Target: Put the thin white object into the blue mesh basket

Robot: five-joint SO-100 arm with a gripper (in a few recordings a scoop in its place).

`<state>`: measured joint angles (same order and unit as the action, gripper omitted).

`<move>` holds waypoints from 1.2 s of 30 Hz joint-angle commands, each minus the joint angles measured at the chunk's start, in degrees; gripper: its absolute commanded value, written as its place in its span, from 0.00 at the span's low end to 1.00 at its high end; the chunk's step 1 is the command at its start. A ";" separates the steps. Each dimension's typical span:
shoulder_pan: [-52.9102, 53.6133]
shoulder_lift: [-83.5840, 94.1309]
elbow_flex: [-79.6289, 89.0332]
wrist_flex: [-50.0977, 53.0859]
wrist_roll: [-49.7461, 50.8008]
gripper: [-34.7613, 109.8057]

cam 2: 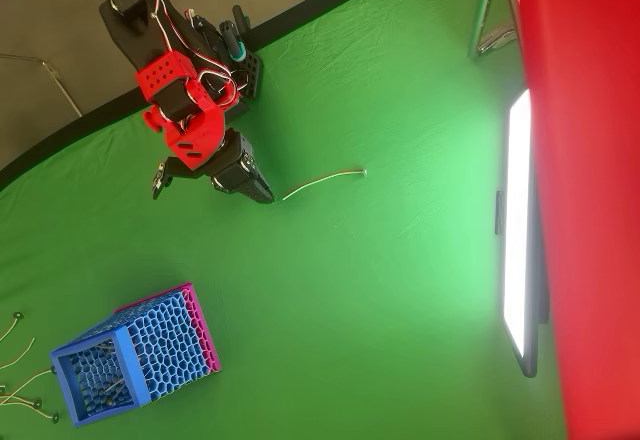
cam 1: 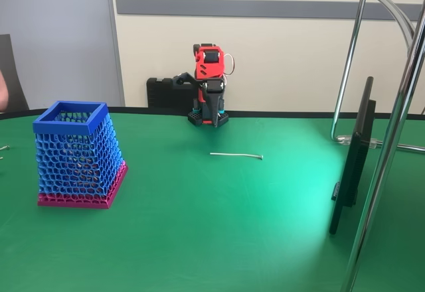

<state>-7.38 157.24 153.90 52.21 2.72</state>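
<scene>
The thin white object (cam 1: 236, 154) (cam 2: 322, 182) lies flat on the green table, near the middle, slightly curved with a small thicker end on its right. The blue mesh basket (cam 1: 80, 152) (cam 2: 140, 355) stands upright at the left on its magenta base band, far from the stick. My red and black arm is folded up at the back edge of the table. Its gripper (cam 1: 214, 121) (cam 2: 262, 192) points down just behind the stick's left end. The jaws look shut with nothing between them.
A dark flat screen (cam 1: 352, 159) (cam 2: 518, 230) stands on edge at the right, beside a chrome stand (cam 1: 392, 139). Several thin sticks (cam 2: 15, 360) lie at the table's left edge by the basket. A person's arm (cam 1: 2, 96) shows at the far left.
</scene>
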 commanded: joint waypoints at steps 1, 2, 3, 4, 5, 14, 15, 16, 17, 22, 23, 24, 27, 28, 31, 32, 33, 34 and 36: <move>-1.41 -2.81 -3.96 0.79 1.67 0.24; -1.93 -3.87 -4.83 1.05 2.20 0.24; -2.29 -4.83 -5.62 1.41 2.81 0.24; -2.55 -5.98 -6.50 1.67 3.52 0.24; -2.64 -7.12 -7.47 2.11 4.22 0.24; -3.96 -19.34 -15.29 4.13 9.23 0.25; -4.48 -20.57 -15.91 4.04 9.93 0.25; -5.01 -21.88 -16.70 4.04 10.55 0.25; -5.45 -23.47 -17.58 4.22 11.25 0.25; -6.24 -33.13 -23.55 5.10 14.41 0.25; -6.33 -34.98 -24.87 5.45 14.94 0.25; -6.42 -36.83 -26.46 6.24 15.56 0.25; -6.77 -40.61 -30.59 8.35 16.61 0.25; -6.86 -41.40 -31.64 8.61 16.88 0.25; -8.35 -42.54 -32.78 8.61 17.14 0.25; -9.32 -42.89 -32.87 8.61 17.14 0.25; -10.11 -43.33 -32.96 8.70 17.40 0.25; -10.90 -43.86 -33.05 8.70 17.75 0.25; -12.13 -45.53 -33.75 8.70 18.98 0.25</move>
<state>-18.63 112.41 122.87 60.64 20.83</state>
